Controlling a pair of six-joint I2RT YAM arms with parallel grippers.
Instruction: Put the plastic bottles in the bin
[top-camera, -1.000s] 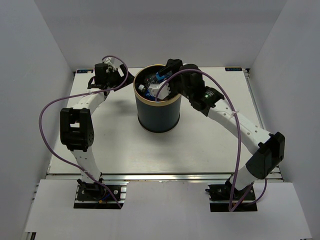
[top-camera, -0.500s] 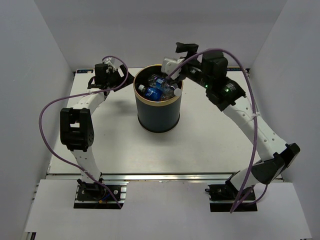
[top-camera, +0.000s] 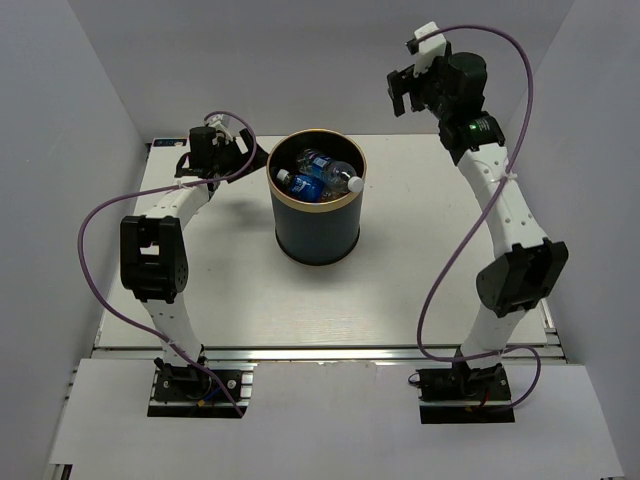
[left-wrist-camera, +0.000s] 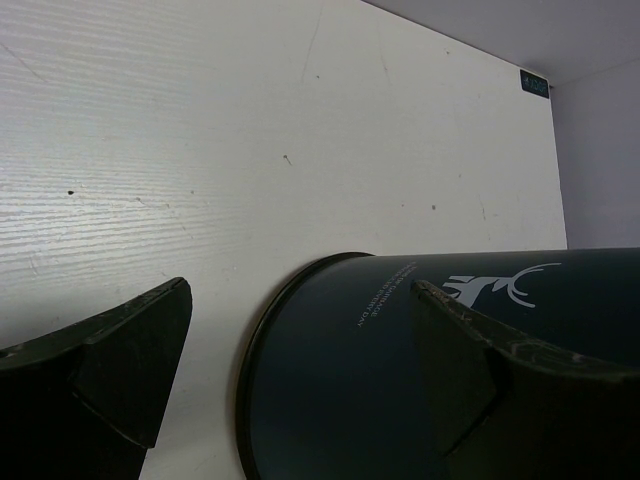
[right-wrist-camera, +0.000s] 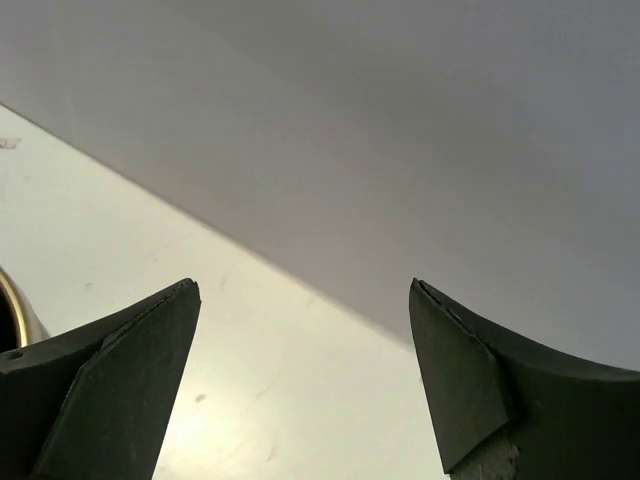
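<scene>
White tabletop carries bin | plastic bottles piled inside, near rim | left jaws wide open, empty, bin wall just ahead | right jaws wide open, empty, bin well below | risk: a nudge from left arm could tip bin, spilling bottles

We see the bin upright in the middle of the bench, with plastic bottles heaped inside (blue labels, two white caps showing). The right tool hangs high, up and to the right of the bin, and the left tool sits just beside the rim.
</scene>
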